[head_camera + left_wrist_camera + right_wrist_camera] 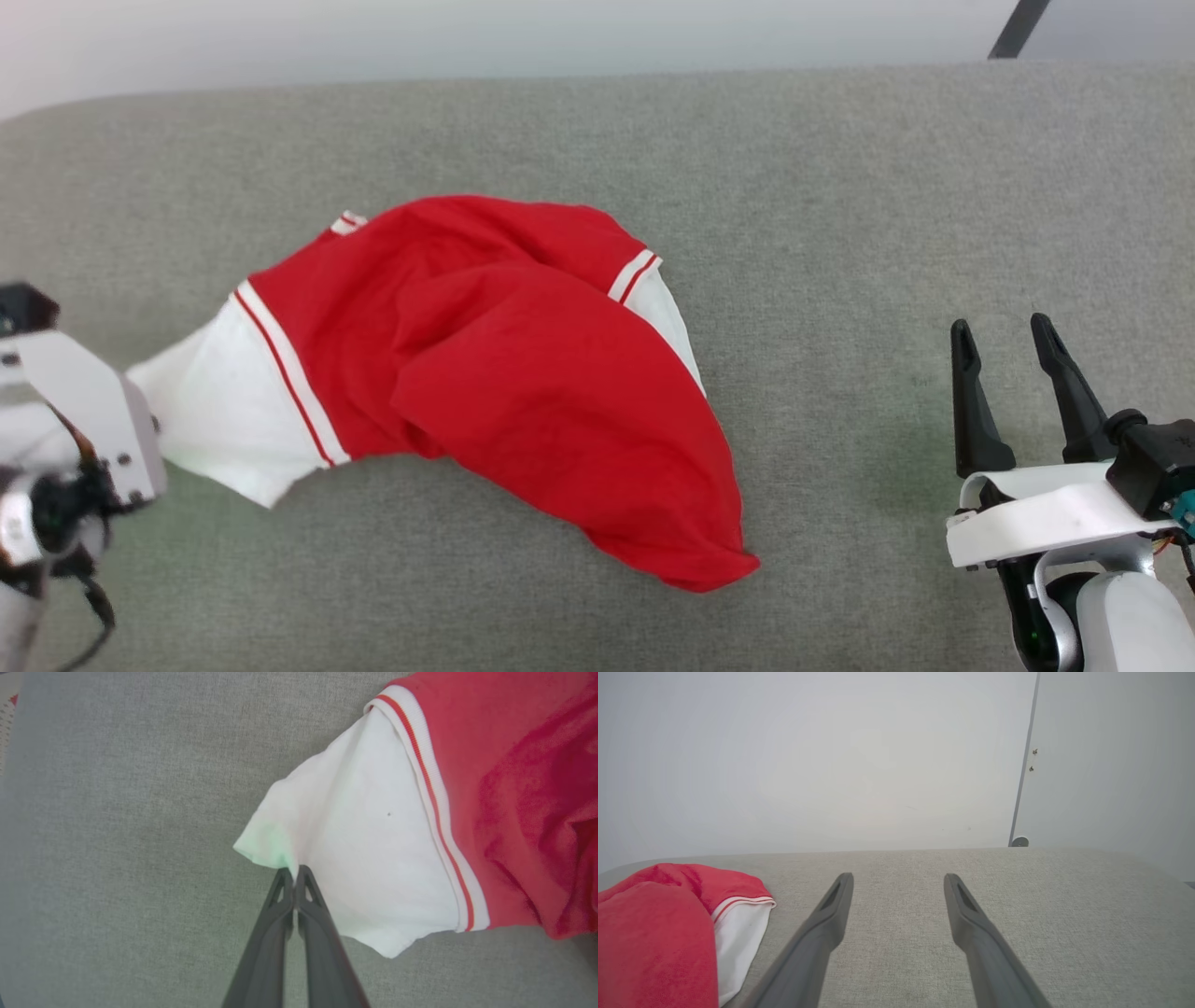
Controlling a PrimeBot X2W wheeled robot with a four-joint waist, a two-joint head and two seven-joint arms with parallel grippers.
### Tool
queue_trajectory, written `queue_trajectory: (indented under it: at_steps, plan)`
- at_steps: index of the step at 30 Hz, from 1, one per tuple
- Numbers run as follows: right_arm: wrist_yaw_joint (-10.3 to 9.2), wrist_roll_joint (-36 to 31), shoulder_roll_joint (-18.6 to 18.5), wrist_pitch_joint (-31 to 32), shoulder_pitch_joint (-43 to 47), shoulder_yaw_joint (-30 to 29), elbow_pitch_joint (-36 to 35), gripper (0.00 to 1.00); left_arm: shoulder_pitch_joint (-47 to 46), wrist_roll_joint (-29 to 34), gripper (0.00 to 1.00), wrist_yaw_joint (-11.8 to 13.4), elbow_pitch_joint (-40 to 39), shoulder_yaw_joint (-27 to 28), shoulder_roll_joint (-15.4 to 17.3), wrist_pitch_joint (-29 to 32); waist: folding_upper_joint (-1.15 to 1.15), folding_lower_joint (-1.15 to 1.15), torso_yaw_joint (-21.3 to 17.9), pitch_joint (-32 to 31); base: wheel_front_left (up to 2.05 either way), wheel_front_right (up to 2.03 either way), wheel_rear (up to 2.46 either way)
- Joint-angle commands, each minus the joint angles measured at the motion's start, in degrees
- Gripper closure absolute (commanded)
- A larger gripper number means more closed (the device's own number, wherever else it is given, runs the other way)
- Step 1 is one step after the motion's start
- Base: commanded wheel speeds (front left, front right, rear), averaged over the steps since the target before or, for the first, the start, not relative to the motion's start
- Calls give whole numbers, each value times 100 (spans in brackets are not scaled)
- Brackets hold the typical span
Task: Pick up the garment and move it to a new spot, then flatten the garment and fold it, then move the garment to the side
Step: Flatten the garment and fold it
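Head view half-hides the left hand [294, 871] pinching the garment [523, 373] sleeve; right hand [1005, 338] spread.

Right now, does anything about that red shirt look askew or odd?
The garment lies bunched, its red body humped and folded over itself. One white sleeve is pulled to a point where the shut left gripper pinches its edge. The right gripper stands open, apart.

The garment [504, 373], a bright red T-shirt with white sleeves and red-white striped trim, lay crumpled in a curved heap on the grey fabric surface [840, 187], one white sleeve drawn out taut to its left.
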Motion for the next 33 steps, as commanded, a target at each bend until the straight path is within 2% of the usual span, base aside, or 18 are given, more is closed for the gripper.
queue_trajectory:
  at_steps: [1,2,4,5,7,8,17,20,25,33]
  plan:
    - [2,35,8,26,63,29,-6,0,177,-82,100,25,-4,26,-78,-47,0,0,67,-106,0,0,0]
    - [2,43,8,30,75,37,-5,0,216,-100,100,3,0,31,-95,-86,0,0,71,-128,0,0,0]
    - [2,42,8,54,102,46,13,0,283,-164,81,-54,25,46,-150,-167,0,0,81,-192,0,0,0]
    - [2,52,8,64,114,55,26,0,317,-170,63,-76,42,64,-171,-234,0,0,83,-225,0,0,0]
    - [2,64,8,78,138,68,50,0,347,-188,8,-115,92,81,-230,-354,0,0,93,-313,0,0,0]
    - [2,67,8,86,141,68,61,0,360,-201,1,-135,105,75,-254,-394,0,0,101,-364,0,0,0]
    - [2,30,8,227,296,125,128,0,527,-151,0,-230,17,63,-295,-686,0,0,239,-859,0,0,0]
    - [2,26,8,309,360,170,112,0,640,-72,0,-238,-137,105,-317,-995,0,0,326,-1026,0,0,0]
    - [2,34,8,504,479,214,98,0,934,82,0,-300,-467,220,-451,-1818,0,0,529,-1308,0,0,0]
    - [2,90,-51,949,589,171,79,0,1610,534,0,-404,-985,396,-682,-3559,0,0,958,-1560,0,0,0]
